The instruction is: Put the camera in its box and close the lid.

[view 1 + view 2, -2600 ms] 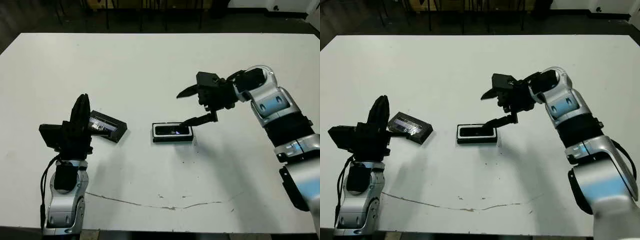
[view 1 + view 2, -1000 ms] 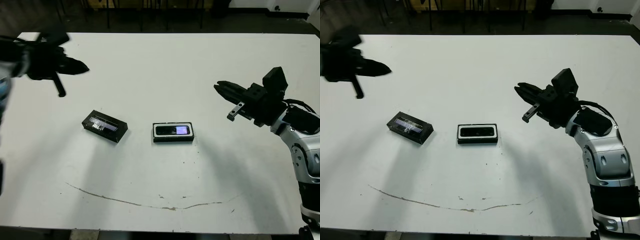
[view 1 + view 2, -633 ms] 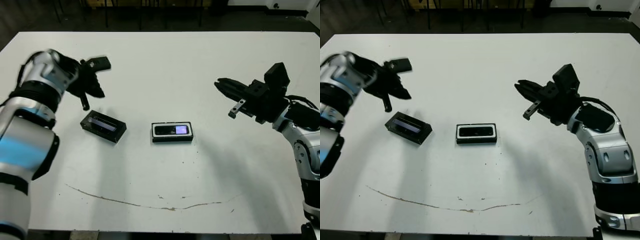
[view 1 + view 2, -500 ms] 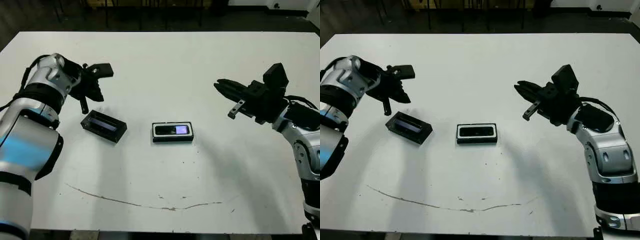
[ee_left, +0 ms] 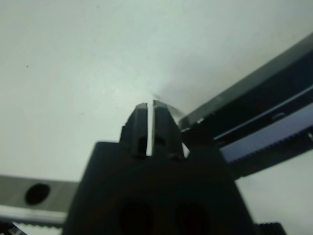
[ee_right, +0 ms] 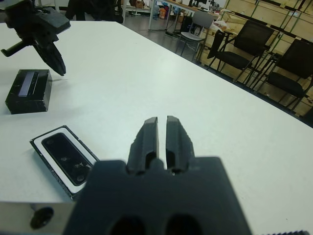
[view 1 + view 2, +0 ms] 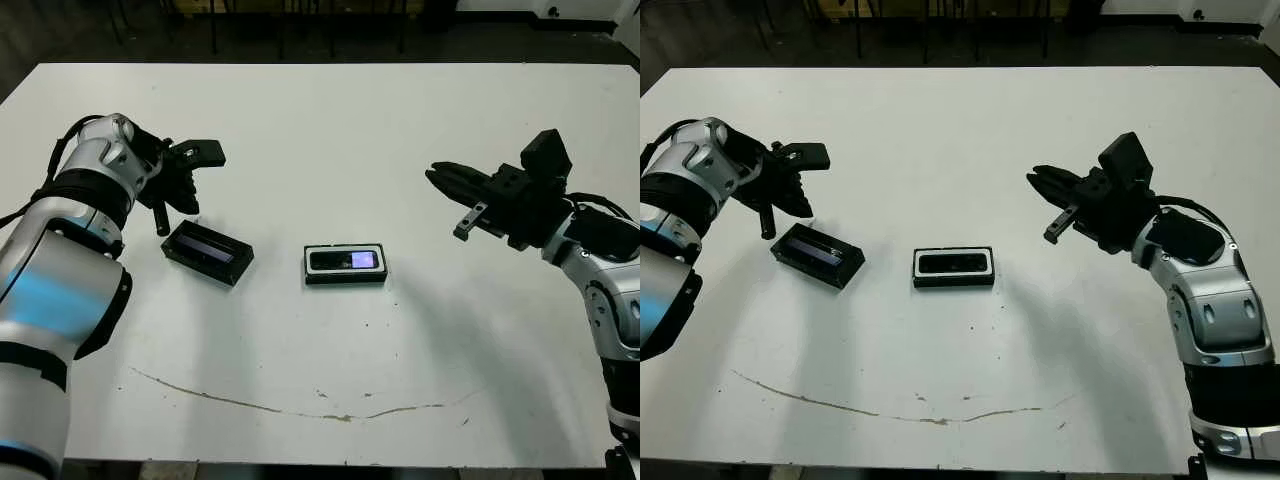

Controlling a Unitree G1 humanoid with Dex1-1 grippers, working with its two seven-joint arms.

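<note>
**Head views (L/R eye, same scene):** The camera (image 7: 345, 261) lies flat inside the box (image 7: 312, 277) at mid-table, so the insertion step looks done, and what's left is the lid. The box's long axis runs left-right, approx. parallel to the near edge of the table (image 7: 320, 130). The camera lies the same way, with its pale screen patch toward the robot's right end. The lid (image 7: 208, 252) lies on the table to the left of the box, apart from it. Its long axis is skewed, running from far-left to near-right, so it'll prob. need turning to match the box. The left gripper (image 7: 208, 153) hangs near the lid's far-left end, likely lining up for a pick. The right gripper (image 7: 445, 176) is parked well right of the box, off the table surface, prob. to keep out of the way.

**L wrist:** The left gripper's fingers (image 5: 146, 120) are pressed together w/ nothing between them. They point at bare table just beside the edge of the lid (image 5: 264, 112). I can't tell whether they touch it.

**R wrist:** The right gripper's fingers (image 6: 149, 134) are closed to a thin slit and empty. They aim across the table past the box, w/ the camera seated inside the white lining. The lid and the left gripper show beyond.
</note>
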